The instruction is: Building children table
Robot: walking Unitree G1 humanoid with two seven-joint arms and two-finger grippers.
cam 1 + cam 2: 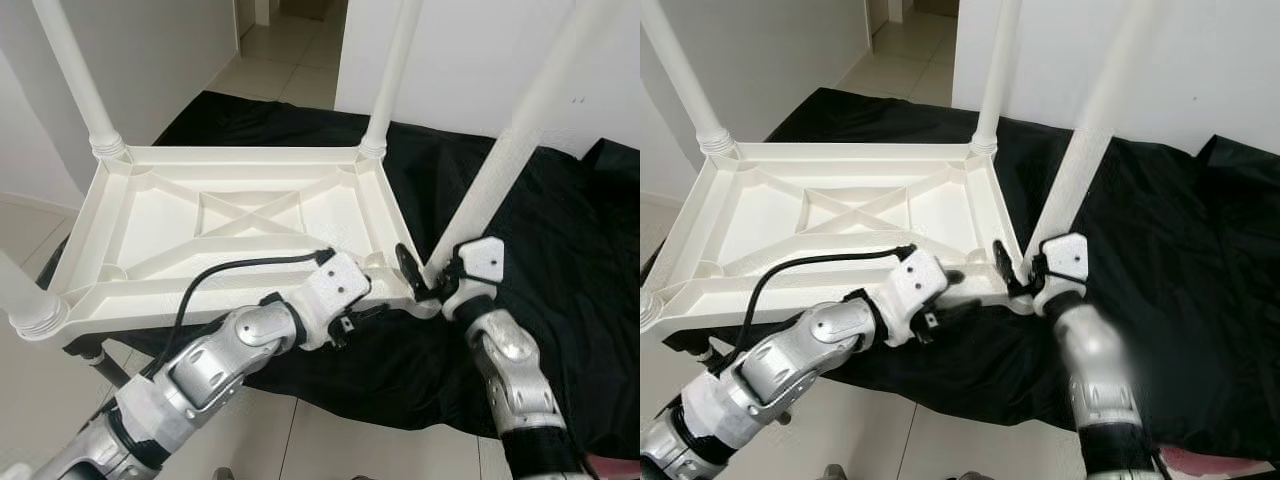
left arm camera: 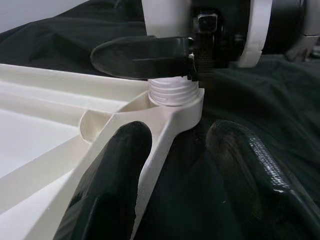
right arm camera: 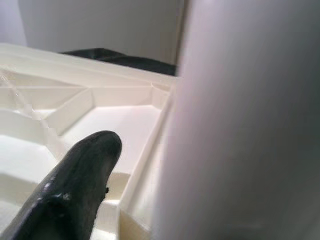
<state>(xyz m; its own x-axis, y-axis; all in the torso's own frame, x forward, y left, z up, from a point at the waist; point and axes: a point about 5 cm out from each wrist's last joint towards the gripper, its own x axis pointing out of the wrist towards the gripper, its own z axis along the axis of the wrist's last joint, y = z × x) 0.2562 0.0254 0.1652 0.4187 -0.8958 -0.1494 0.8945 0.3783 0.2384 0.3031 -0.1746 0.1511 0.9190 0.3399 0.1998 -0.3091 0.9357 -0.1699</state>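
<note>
A white plastic children's table (image 1: 240,155) lies upside down on a black cloth. Legs stand in its far left (image 1: 75,70), far right (image 1: 395,70) and near left (image 1: 25,295) corners. A fourth white leg (image 1: 500,160) leans over the near right corner. Its threaded end (image 2: 172,92) sits in the corner socket (image 2: 187,107). My right gripper (image 1: 425,280) is shut on this leg just above the thread, one finger (image 2: 140,57) lying across it. My left gripper (image 1: 355,318) is open astride the table's near rim (image 2: 160,150) beside that corner.
The black cloth (image 1: 560,250) spreads to the right and behind the table. A white wall (image 1: 470,60) stands close behind, with a tiled passage (image 1: 290,50) to its left. Pale floor tiles (image 1: 300,430) lie in front of me.
</note>
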